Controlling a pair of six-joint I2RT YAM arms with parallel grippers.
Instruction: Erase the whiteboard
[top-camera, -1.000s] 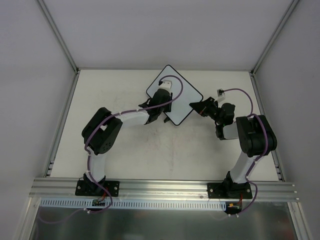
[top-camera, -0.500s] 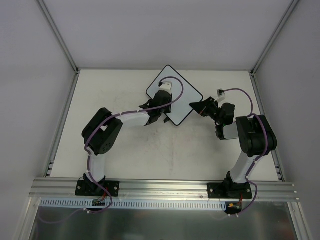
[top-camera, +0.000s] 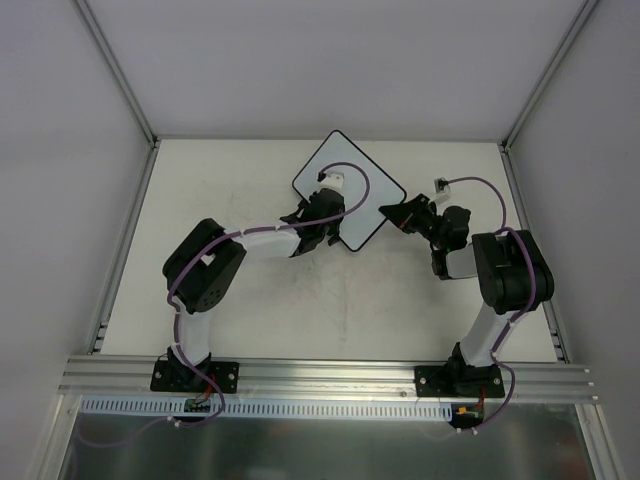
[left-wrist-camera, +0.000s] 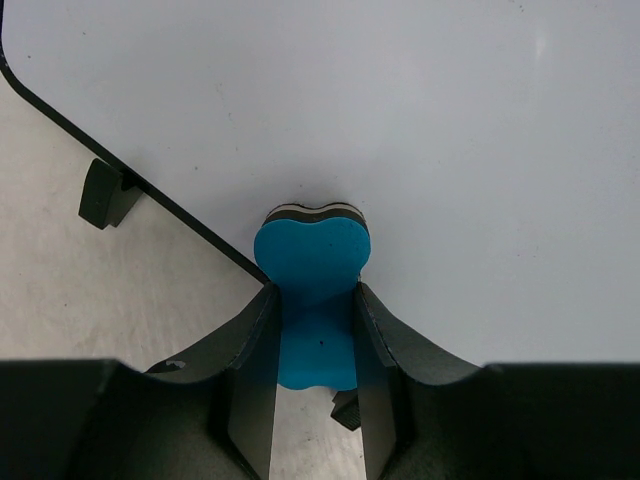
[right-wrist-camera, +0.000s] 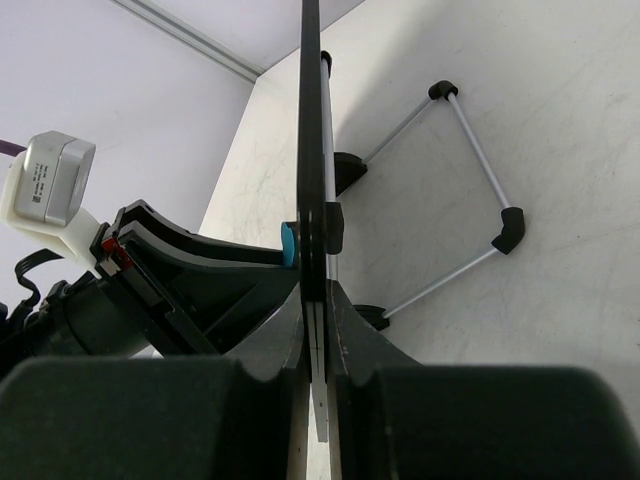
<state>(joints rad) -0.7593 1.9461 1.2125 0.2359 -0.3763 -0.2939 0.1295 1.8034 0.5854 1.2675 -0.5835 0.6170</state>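
The whiteboard (top-camera: 352, 178) is a white board with a thin black rim, turned like a diamond at the table's far middle. Its face (left-wrist-camera: 400, 120) looks blank in the left wrist view, with a black tab (left-wrist-camera: 103, 193) under its edge. My left gripper (top-camera: 318, 232) is shut on a blue eraser (left-wrist-camera: 312, 265) and presses its felt end against the board near its lower edge. My right gripper (top-camera: 392, 214) is shut on the board's right edge (right-wrist-camera: 310, 150), seen edge-on in the right wrist view. The eraser's blue tip (right-wrist-camera: 288, 244) shows there against the board.
A wire stand (right-wrist-camera: 470, 190) with black corner caps hangs behind the board above the table. Grey walls and metal frame posts (top-camera: 120, 75) enclose the table on three sides. The left arm's purple cable (top-camera: 350, 185) loops over the board.
My left gripper has slid with the eraser toward the board's lower left edge, and its wrist has turned right. The right gripper and the board have not moved.
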